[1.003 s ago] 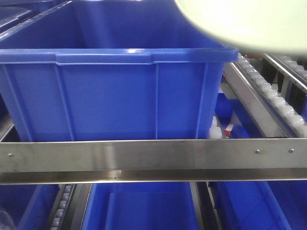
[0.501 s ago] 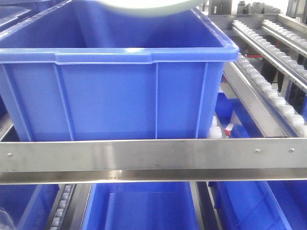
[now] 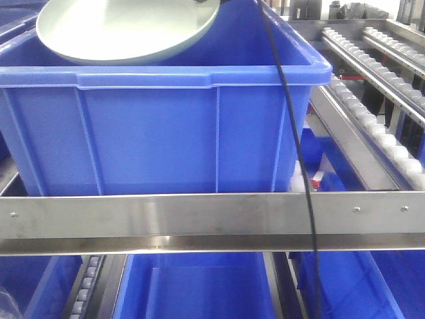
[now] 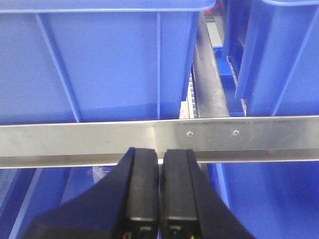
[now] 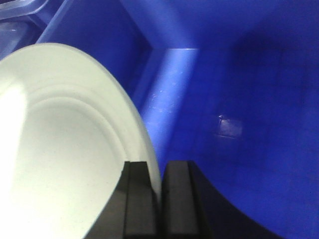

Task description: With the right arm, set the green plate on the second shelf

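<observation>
Nearest me, the brushed steel front rail [image 3: 212, 222] runs across the rack, and I take the big blue plastic bin [image 3: 159, 133] just behind it as my landmark. My left gripper [image 4: 159, 191] hangs just in front of that rail, below the bin, its black pads pressed together on nothing. A black cable [image 3: 292, 133] drapes down past the bin's right front corner. Above the bin's far left opening sits the pale sage-green round plate [image 3: 126, 30], tilted, its low edge near the front rim. My right gripper [image 5: 158, 199] pinches the plate's rim between its two pads, with the bin's bare floor beneath. To do this well, I would level the plate, lower it slowly clear of the bin's walls, and only part the pads once it rests flat.
</observation>
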### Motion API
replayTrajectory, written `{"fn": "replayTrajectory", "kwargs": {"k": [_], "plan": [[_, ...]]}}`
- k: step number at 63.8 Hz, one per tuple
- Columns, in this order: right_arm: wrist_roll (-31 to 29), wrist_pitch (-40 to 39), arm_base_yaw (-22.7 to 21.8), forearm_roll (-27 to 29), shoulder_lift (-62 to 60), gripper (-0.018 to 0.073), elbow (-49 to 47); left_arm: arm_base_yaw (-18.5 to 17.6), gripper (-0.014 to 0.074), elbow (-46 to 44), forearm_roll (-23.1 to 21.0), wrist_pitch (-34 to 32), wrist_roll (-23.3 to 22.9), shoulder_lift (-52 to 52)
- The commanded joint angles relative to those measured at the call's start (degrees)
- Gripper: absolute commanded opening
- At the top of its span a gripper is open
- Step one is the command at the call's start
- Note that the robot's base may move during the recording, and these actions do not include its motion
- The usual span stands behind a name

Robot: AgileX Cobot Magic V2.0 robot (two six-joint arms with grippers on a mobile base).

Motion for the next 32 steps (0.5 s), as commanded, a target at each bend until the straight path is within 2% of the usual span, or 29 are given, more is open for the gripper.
{"fn": "replayTrajectory", "kwargs": {"k": [1,5,18,32], "plan": [[0.1,-5.2,0.0,0.9,-3.5,0.0063,-2.6,-0.1,0.0125,2.4,0.2,-3.6,-0.3,-1.1],[0.1,-5.0,0.0,0.7,-3.5,0.0101,-2.6,-0.1,0.0125,2.4,0.2,-3.6,-0.3,-1.1],[-0.5,-5.0,0.0,-1.4,-3.6,0.035,-2.6,-0.1,0.0125,2.4,0.2,-3.6,-0.3,-1.1],[-0.5,-3.8,0.0,-2.3,-5.3,0.0361,-2.6,-0.1,0.0125,2.4,0.2,-3.6,-0.3,-1.1]]}}
